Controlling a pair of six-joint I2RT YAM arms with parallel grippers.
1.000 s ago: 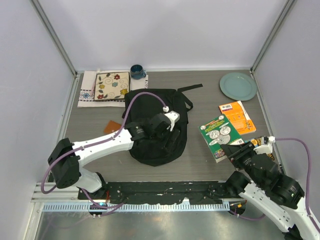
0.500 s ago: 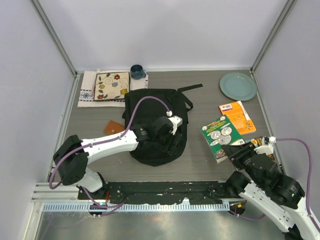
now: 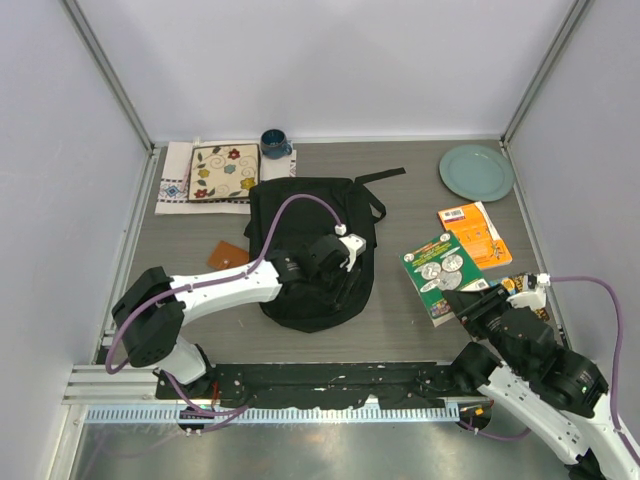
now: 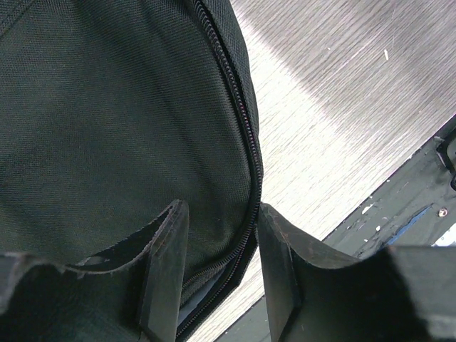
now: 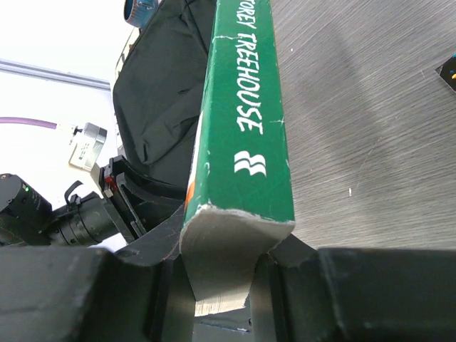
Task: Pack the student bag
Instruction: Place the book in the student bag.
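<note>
Right wrist: right claw (image 5: pixel 217 279) clamps green book (image 5: pixel 246 107); left claw (image 4: pixel 221 217) parted on student bag (image 4: pixel 107 107).

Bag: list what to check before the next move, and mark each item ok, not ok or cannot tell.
1. Right fingers hold the green book: ok, its spine is clamped between them.
2. Left fingers are placed at the zip of the bag: ok, the zip runs between them.
3. Left fingers grip the zip: not ok, they stand apart.
4. Zip pull located: cannot tell, none shows in the left wrist view.
5. Bag open wide enough for the book: cannot tell, the zip looks shut along most of the stretch in view.
6. Way from book to bag: ok, only bare table lies between them.
</note>
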